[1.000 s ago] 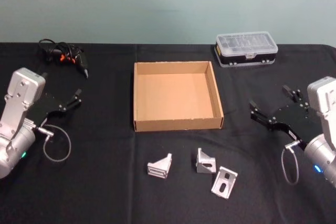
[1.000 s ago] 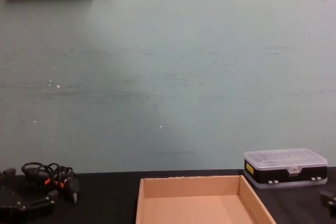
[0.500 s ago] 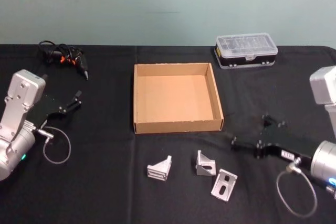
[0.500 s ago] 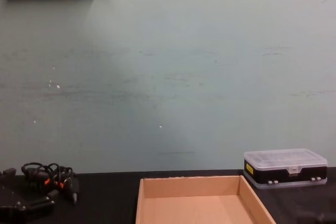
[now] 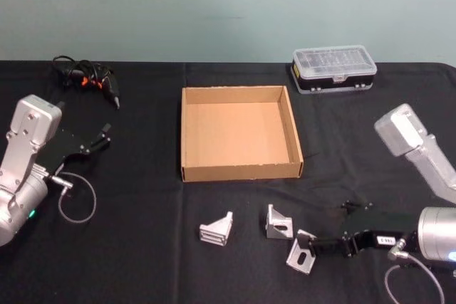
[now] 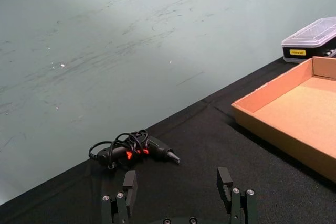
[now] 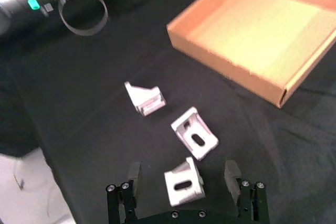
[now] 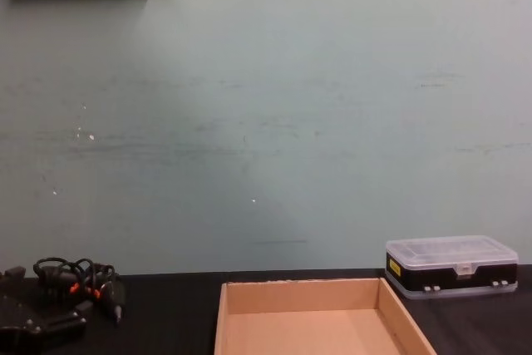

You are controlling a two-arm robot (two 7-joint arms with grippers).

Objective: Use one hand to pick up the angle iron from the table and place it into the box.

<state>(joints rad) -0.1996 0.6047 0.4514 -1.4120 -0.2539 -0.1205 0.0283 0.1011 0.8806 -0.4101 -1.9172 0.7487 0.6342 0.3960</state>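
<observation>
Between right jaws, angle iron [image 7: 184, 188] aslant

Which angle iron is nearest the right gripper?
The rightmost angle iron, between the right gripper's open fingers; the middle bracket and leftmost bracket lie farther off.

Silver-grey arms [image 5: 27, 140], black left tool [image 5: 104, 138] and right tool [image 5: 329, 227], looped grey cables [image 5: 95, 197].

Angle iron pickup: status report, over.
Right gripper open, fingers flanking the rightmost angle iron, not gripped. Left gripper open, parked at left of table. Box empty; two other angle irons close beside target.
</observation>
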